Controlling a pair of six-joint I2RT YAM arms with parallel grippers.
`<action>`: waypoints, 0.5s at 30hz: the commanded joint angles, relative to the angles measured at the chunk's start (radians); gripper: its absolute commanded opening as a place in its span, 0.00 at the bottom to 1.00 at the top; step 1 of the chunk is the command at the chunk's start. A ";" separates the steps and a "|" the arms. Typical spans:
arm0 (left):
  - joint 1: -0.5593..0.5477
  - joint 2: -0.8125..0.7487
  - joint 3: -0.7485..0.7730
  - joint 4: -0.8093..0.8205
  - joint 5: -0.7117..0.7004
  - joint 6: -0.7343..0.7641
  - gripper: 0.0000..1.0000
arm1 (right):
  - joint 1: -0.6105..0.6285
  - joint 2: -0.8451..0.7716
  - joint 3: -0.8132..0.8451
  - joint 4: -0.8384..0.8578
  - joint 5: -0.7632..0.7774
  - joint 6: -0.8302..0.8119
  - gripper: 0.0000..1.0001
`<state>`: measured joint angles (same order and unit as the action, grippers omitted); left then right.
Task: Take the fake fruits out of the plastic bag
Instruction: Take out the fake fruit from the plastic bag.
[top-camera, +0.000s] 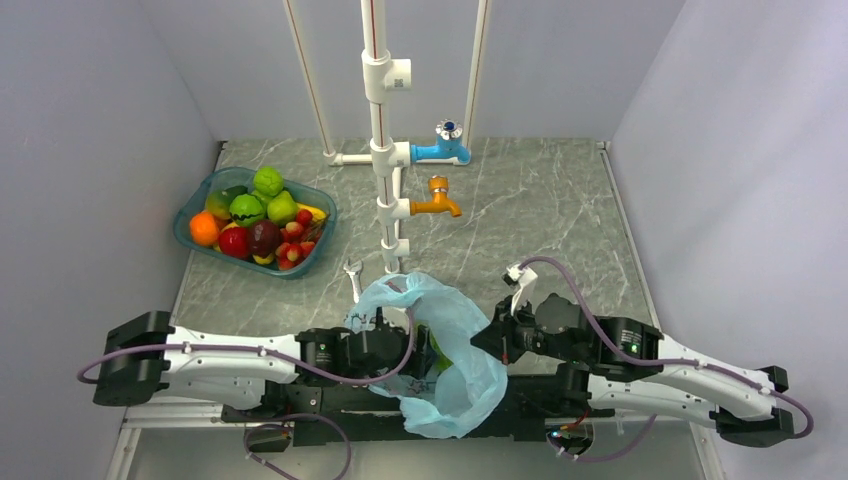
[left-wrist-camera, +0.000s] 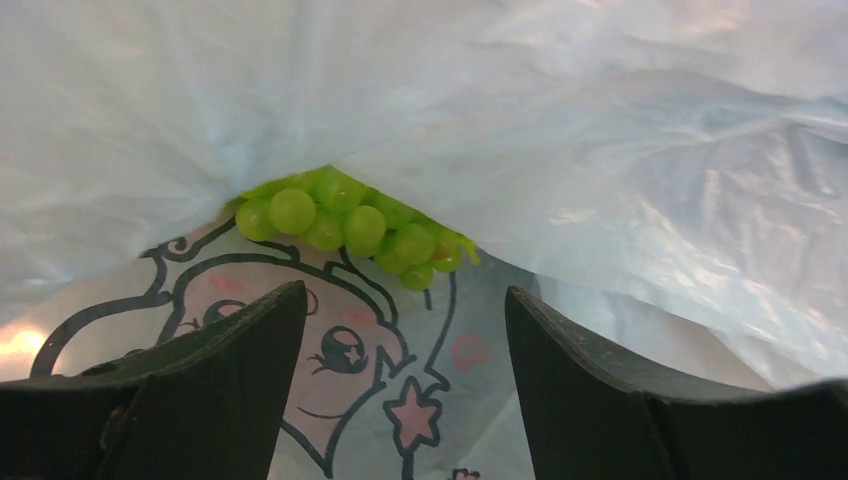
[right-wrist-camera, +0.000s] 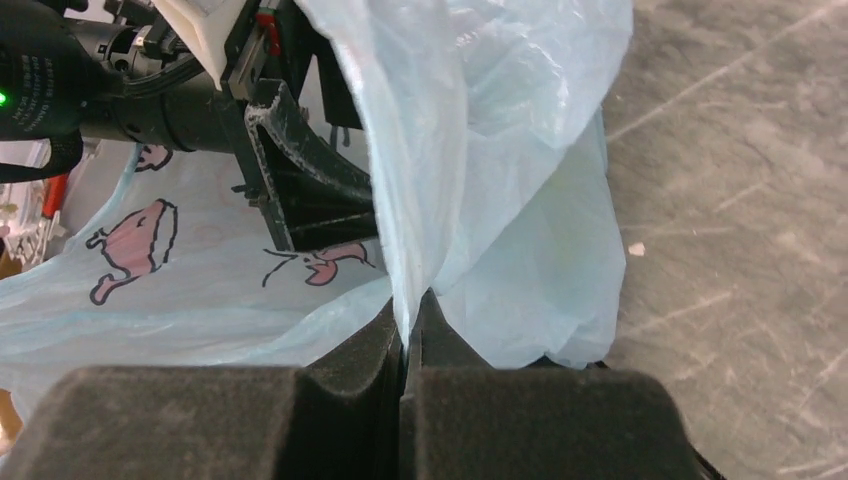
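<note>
A thin light-blue plastic bag (top-camera: 460, 395) is seen at the near edge of the bench (top-camera: 540, 210), about midway along it, lying between the two arms. A fold of its rim is pinched by the right hand (right-wrist-camera: 408, 335), whose jaws are closed tight on the film. The film is drawn up and toward the right, apparently so that the mouth is held open and the bag is steadied while it is emptied. The left hand (left-wrist-camera: 405, 300) is pushed into that mouth from the left side, with its fingers spread wide and nothing between them. In the left wrist view a light-green grape bunch (left-wrist-camera: 345, 222) is shown lying deeper inside the bag, straight ahead of the open fingers and roughly centred on the gap between them, near but not touched. The bunch rests on the printed lower layer of the bag, and the upper layer sags over it like a low tent, so only its front is exposed. From above, a sliver of green can be made out through the opening. No other fruit can be seen in the bag, though much is hidden by its folds, so the bunch is judged to be the piece now being reached for. A teal basket (top-camera: 188, 205) near the far left corner of the bench holds an orange (top-camera: 204, 228) and a maroon fruit (top-camera: 264, 236) among others, well apart from the bag.
</note>
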<state>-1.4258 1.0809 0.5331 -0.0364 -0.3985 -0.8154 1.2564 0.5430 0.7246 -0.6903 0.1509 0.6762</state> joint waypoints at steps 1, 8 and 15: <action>-0.006 0.038 0.033 -0.002 -0.117 -0.108 0.80 | 0.003 -0.031 -0.004 -0.092 0.058 0.074 0.00; -0.006 0.132 0.052 -0.048 -0.245 -0.295 0.89 | 0.003 0.021 0.014 -0.034 0.038 0.042 0.00; 0.038 0.294 0.100 0.066 -0.229 -0.355 0.94 | 0.003 0.036 0.012 0.004 0.017 0.041 0.00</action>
<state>-1.4170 1.2930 0.5655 -0.0639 -0.6186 -1.1091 1.2564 0.5896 0.7242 -0.7410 0.1753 0.7185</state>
